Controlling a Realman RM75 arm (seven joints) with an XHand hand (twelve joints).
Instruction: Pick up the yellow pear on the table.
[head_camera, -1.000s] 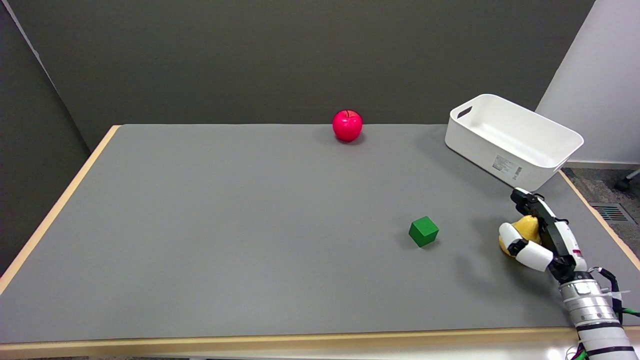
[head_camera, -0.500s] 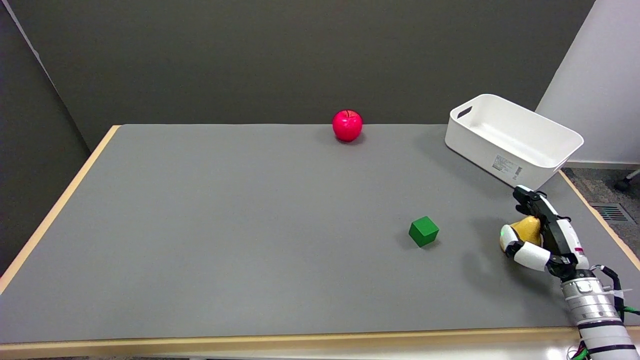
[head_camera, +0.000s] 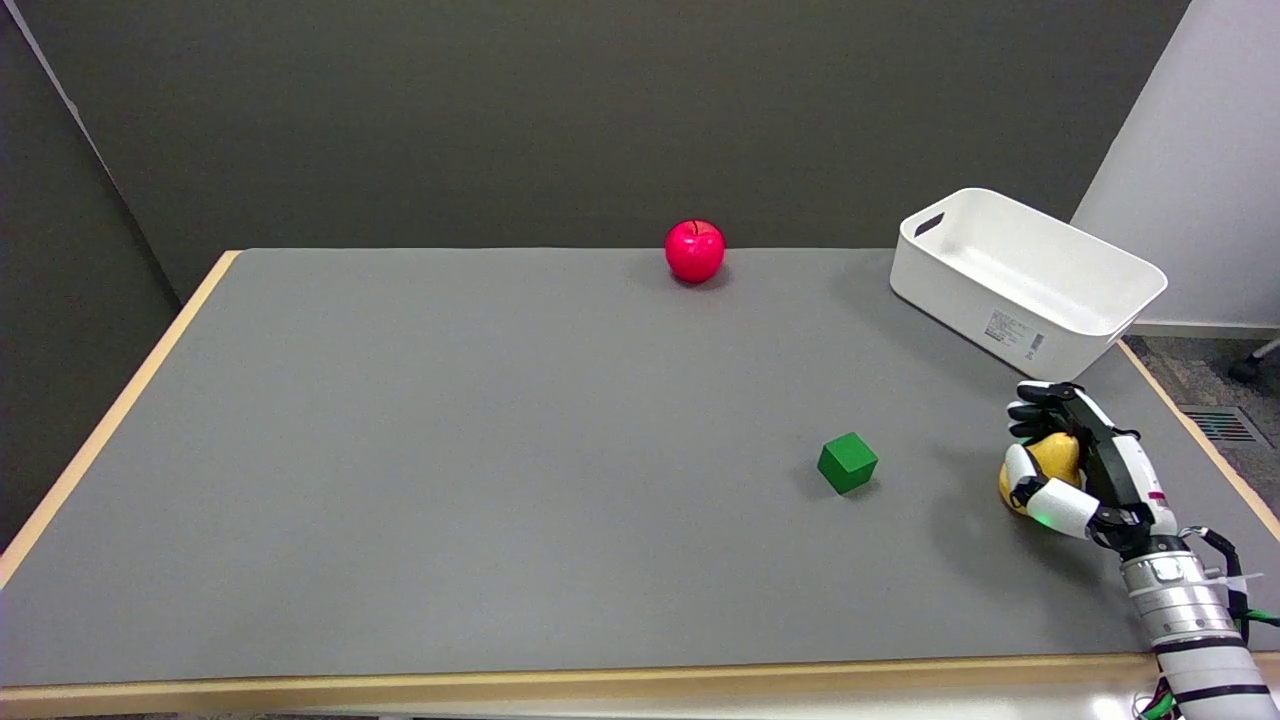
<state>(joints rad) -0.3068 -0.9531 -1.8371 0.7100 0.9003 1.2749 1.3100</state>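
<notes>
Head view: the right hand grips the yellow pear; the white bin's label is unreadable.

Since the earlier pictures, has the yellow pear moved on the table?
No clear move. The yellow pear stays equally far right of the green cube. Only the right hand changed: its fingers have curled down over the pear.

Grey table with pale wood edging — red apple at the far edge, green cube nearer, white bin at far right.
</notes>
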